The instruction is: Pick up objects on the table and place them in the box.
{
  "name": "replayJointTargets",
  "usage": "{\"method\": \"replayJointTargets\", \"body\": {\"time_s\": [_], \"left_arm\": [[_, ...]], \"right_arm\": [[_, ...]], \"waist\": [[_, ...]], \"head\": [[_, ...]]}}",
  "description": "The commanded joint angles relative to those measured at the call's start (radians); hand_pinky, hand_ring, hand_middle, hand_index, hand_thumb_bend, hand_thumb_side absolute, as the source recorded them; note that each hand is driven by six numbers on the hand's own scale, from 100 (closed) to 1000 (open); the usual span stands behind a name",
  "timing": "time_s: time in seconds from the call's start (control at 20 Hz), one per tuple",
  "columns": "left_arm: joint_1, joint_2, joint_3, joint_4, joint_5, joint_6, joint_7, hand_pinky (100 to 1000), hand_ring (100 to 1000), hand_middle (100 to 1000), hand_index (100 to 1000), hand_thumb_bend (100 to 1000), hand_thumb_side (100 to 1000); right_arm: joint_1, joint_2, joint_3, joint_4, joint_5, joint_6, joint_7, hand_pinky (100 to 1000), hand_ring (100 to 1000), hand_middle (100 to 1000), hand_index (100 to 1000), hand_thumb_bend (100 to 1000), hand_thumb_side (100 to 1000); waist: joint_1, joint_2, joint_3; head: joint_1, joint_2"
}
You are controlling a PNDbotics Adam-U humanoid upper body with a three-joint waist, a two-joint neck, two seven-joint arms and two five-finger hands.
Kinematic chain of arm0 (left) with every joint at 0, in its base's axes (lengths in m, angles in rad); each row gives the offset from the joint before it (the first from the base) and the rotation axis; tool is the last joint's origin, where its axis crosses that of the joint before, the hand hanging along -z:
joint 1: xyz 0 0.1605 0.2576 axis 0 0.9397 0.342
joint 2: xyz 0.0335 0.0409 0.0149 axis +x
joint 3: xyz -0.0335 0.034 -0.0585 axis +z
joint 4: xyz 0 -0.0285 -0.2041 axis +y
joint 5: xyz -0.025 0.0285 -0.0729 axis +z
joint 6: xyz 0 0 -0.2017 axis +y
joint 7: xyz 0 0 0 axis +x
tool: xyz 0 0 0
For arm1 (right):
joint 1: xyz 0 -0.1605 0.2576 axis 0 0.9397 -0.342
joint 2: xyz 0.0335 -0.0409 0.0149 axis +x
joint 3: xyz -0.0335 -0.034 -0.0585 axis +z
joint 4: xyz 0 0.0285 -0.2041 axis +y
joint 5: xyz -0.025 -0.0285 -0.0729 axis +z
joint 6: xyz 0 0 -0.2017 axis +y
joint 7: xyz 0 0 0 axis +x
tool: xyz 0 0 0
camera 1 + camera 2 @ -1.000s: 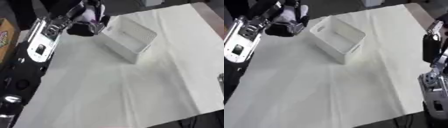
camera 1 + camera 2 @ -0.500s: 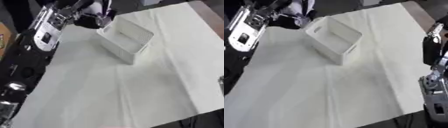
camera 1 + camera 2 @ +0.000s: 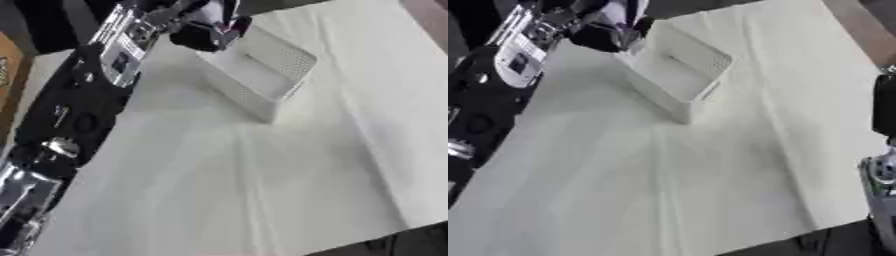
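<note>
On the table (image 3: 289,200), one white cloth covers the top, one white box (image 3: 262,70) sits at the far middle. Left hand (image 3: 210,30) at the box's far-left corner, fingers curled around one purple-white object (image 3: 627,12). Right eye view alone shows the right arm at its right edge; that hand's fingers can't be told.

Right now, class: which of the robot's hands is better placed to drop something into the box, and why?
The left hand: it sits at the box's far rim, fingers curled round a whitish-purple object. The right arm shows only at the right edge, away from the box.
</note>
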Motion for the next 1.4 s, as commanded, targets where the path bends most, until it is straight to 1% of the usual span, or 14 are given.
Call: {"method": "replayJointTargets", "body": {"time_s": [0.05,0.1,0.15,0.4,0.6,0.8,0.85,1.0,1.05,1.2,1.3,1.35,1.4], "left_arm": [[-0.046,0.006,0.027,0.045,-0.022,-0.019,0.011,100,100,100,336,100,584],[-0.053,0.004,0.031,0.061,-0.029,-0.025,0.014,100,100,100,336,100,584],[-0.059,0.001,0.036,0.075,-0.034,-0.03,0.017,100,100,100,340,100,617],[-0.078,-0.013,0.054,0.133,-0.06,-0.054,0.039,100,100,100,343,100,646],[-0.082,-0.023,0.063,0.162,-0.083,-0.075,0.06,100,100,100,345,100,660],[-0.089,-0.033,0.066,0.182,-0.091,-0.089,0.076,100,100,100,348,100,672],[-0.09,-0.034,0.066,0.186,-0.09,-0.092,0.077,100,100,100,351,100,672],[-0.091,-0.04,0.066,0.201,-0.079,-0.109,0.076,100,100,100,363,100,672],[-0.092,-0.043,0.066,0.206,-0.073,-0.118,0.073,100,100,100,368,100,672],[-0.092,-0.053,0.061,0.224,-0.048,-0.162,0.049,100,100,100,385,100,672],[-0.091,-0.057,0.061,0.241,-0.026,-0.188,0.022,100,100,100,420,100,660],[-0.091,-0.059,0.061,0.249,-0.012,-0.198,0.007,100,100,160,477,100,624],[-0.089,-0.061,0.06,0.256,0.005,-0.205,-0.012,100,120,263,531,100,579]], "right_arm": [[-0.021,-0.027,0.0,-0.026,-0.012,-0.007,-0.003,453,534,646,745,100,898],[-0.023,-0.028,0.0,-0.025,-0.014,-0.007,-0.004,453,534,646,745,100,899],[-0.024,-0.028,0.0,-0.026,-0.017,-0.008,-0.005,452,534,646,745,100,899],[-0.031,-0.03,0.001,-0.031,-0.029,-0.015,-0.012,451,533,645,745,100,900],[-0.038,-0.026,0.002,-0.038,-0.028,-0.022,-0.015,452,533,645,745,100,899],[-0.047,-0.017,0.006,-0.052,-0.014,-0.029,-0.013,456,533,646,745,100,897],[-0.049,-0.013,0.007,-0.055,-0.011,-0.03,-0.012,456,533,646,745,100,896],[-0.054,-0.004,0.009,-0.06,-0.004,-0.031,-0.008,456,533,645,745,100,896],[-0.055,-0.003,0.009,-0.06,-0.003,-0.031,-0.008,456,533,645,745,100,896],[-0.058,0.0,0.01,-0.06,-0.002,-0.03,-0.005,457,533,646,745,100,895],[-0.061,0.002,0.012,-0.059,-0.001,-0.03,-0.003,457,533,646,745,100,895],[-0.062,0.002,0.012,-0.059,0.0,-0.029,-0.002,457,533,646,745,100,895],[-0.063,0.003,0.012,-0.059,0.0,-0.029,-0.001,457,533,646,745,100,895]], "waist": [[-0.003,-0.008,-0.008],[-0.002,-0.005,-0.011],[0.001,-0.002,-0.016],[0.016,0.012,-0.041],[0.024,0.016,-0.056],[0.029,0.017,-0.072],[0.03,0.017,-0.076],[0.029,0.019,-0.084],[0.029,0.019,-0.085],[0.027,0.021,-0.087],[0.025,0.022,-0.09],[0.024,0.022,-0.091],[0.023,0.022,-0.092]], "head": [[0.005,-0.019],[0.005,-0.019],[0.005,-0.016],[0.01,-0.014],[0.015,-0.023],[0.023,-0.04],[0.03,-0.036],[0.065,-0.004],[0.07,0.001],[0.081,-0.003],[0.08,-0.009],[0.079,-0.012],[0.08,-0.015]]}}
